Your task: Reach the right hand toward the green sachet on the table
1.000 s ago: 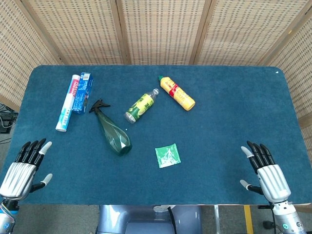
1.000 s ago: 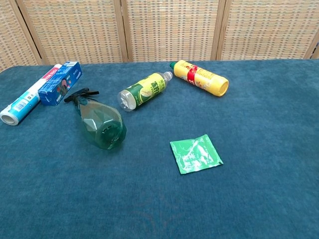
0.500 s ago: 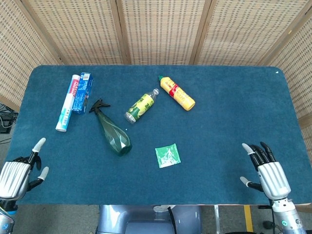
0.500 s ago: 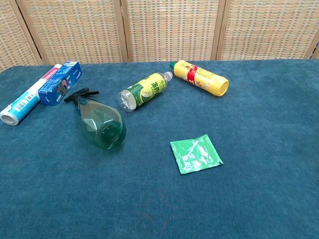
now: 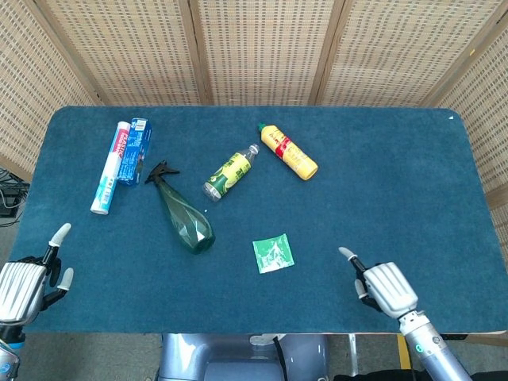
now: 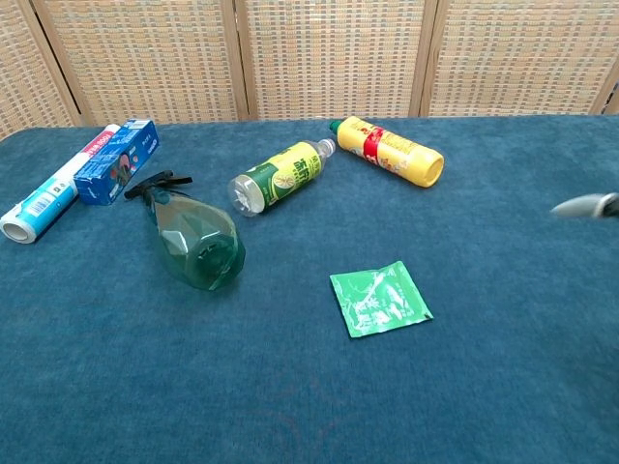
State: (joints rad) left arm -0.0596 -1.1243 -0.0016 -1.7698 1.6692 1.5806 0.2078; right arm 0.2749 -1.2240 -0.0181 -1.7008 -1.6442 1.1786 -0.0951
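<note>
The green sachet [image 5: 273, 253] [image 6: 379, 299] lies flat on the blue table [image 5: 381, 182], near the front middle. My right hand [image 5: 385, 287] hovers at the front edge, to the right of the sachet and clear of it, with one digit pointing toward it and nothing held. In the chest view only a grey fingertip [image 6: 583, 205] shows at the right edge. My left hand [image 5: 24, 286] hovers at the front left corner, above the table, holding nothing.
A green spray bottle [image 5: 182, 213] [image 6: 193, 237] lies left of the sachet. Behind it lie a green-labelled bottle [image 5: 230, 171] and a yellow bottle [image 5: 290, 152]. A toothpaste box [image 5: 136, 151] and a white tube [image 5: 109, 167] rest at the back left.
My right hand has swung left along the front edge toward the sachet and turned, and its fingertip has entered the chest view. My left hand curled its fingers a little earlier and now holds still.
</note>
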